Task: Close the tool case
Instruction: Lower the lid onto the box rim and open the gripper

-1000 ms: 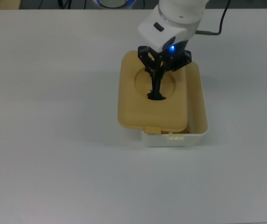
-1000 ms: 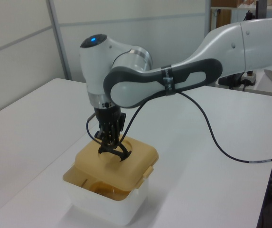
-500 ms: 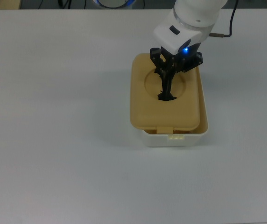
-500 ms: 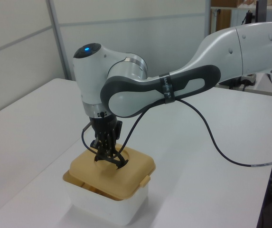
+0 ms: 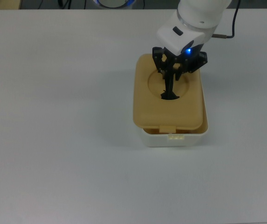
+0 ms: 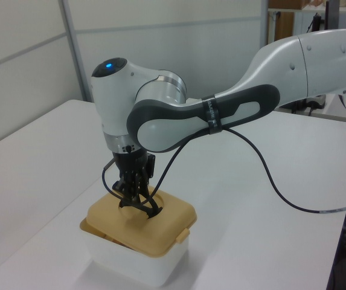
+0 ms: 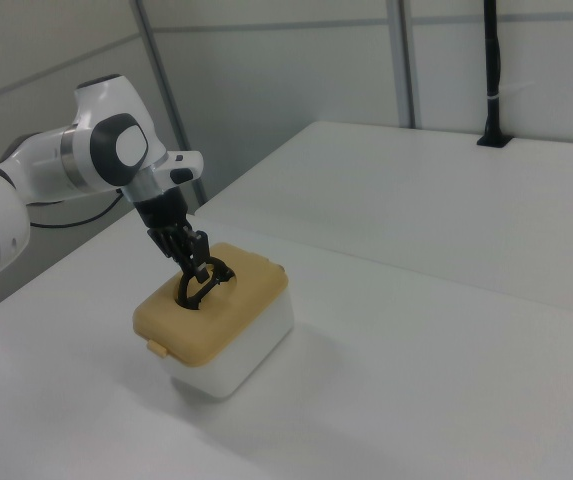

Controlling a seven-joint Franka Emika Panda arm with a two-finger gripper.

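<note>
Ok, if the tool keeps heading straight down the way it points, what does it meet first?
The tool points down into the lid's round recess, at the black handle there; likely the recess floor comes first.

A plain white table (image 5: pixel 54 140) is being occupied, toward the top view's right, by a white tool case (image 5: pixel 175 139) standing directly on it, while a black cable (image 6: pixel 269 181) is hanging from the robot's arm above it.
</note>
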